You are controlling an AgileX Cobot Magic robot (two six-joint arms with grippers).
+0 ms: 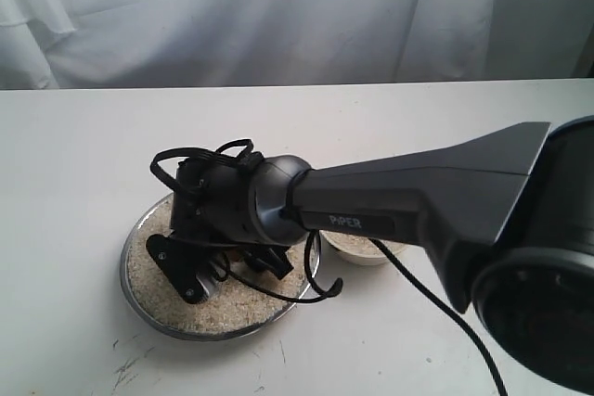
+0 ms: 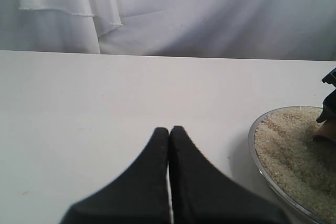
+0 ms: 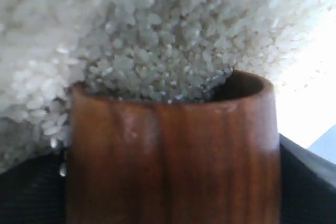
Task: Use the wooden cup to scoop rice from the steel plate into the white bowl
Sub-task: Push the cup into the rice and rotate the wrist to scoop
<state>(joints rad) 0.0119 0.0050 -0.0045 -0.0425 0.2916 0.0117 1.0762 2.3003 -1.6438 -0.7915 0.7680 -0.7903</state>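
White tabletop (image 1: 74,155) before draped white cloth.

Exterior view: wide, shiny steel plate (image 1: 139,299) left of centre, spread with pale beige rice (image 1: 153,271). Small white bowl (image 1: 357,249) just beside plate's right rim, largely hidden behind right arm (image 1: 418,201). Wrist of that arm low over plate.

Left wrist view: left gripper (image 2: 169,136) pressed together, holding nothing, over bare table, apart from plate's rim.

Right wrist view: glossy reddish-brown wooden cup (image 3: 173,156), pinched by right gripper (image 3: 173,198) between dark fingers (image 3: 307,182). Mouth pushed into rice, grains heaped against rim and spilling inside.
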